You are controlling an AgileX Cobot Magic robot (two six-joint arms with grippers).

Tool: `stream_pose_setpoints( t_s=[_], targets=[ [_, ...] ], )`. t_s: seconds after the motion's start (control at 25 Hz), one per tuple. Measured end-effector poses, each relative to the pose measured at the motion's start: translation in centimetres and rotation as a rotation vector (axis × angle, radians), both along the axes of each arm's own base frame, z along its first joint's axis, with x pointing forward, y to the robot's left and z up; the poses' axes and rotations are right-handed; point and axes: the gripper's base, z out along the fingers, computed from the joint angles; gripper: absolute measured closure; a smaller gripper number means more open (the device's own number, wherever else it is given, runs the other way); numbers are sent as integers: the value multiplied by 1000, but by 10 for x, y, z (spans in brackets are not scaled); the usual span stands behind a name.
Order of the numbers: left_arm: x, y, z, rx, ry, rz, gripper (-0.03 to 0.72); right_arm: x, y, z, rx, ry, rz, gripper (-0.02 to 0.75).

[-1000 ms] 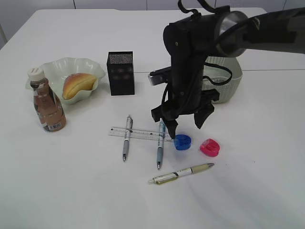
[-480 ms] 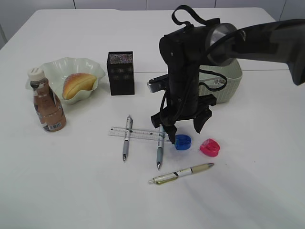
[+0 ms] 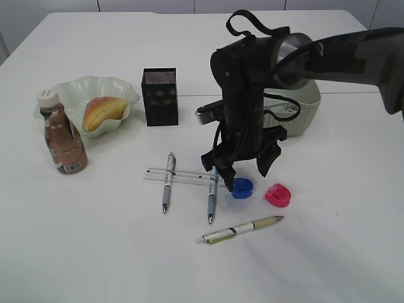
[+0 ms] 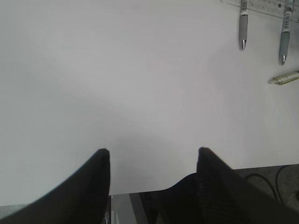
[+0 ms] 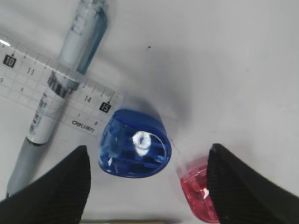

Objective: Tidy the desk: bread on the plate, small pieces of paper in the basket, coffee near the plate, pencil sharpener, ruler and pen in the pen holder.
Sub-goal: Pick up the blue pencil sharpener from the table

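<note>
Jaws spread over blue sharpener (image 5: 134, 150)

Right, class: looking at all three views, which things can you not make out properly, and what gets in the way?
- Basket, exterior view: the right arm covers most of it, so its contents are hidden.
- Pink sharpener, right wrist view: cut off by the bottom edge and a finger.
- Ruler, left wrist view: cut off by the top edge.
- Bottle label, exterior view: too small to read.
</note>
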Motion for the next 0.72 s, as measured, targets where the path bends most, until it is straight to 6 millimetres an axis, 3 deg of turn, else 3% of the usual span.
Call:
stream_pose_setpoints(
  t_s=[0.44, 0.72],
  targets=[
    [0, 0, 0, 0, 0, 0, 255, 0, -1, 0, -2, 10, 90, 173],
    [0, 0, 0, 0, 0, 0, 255, 0, -1, 0, -9, 26, 262, 174]
  ],
)
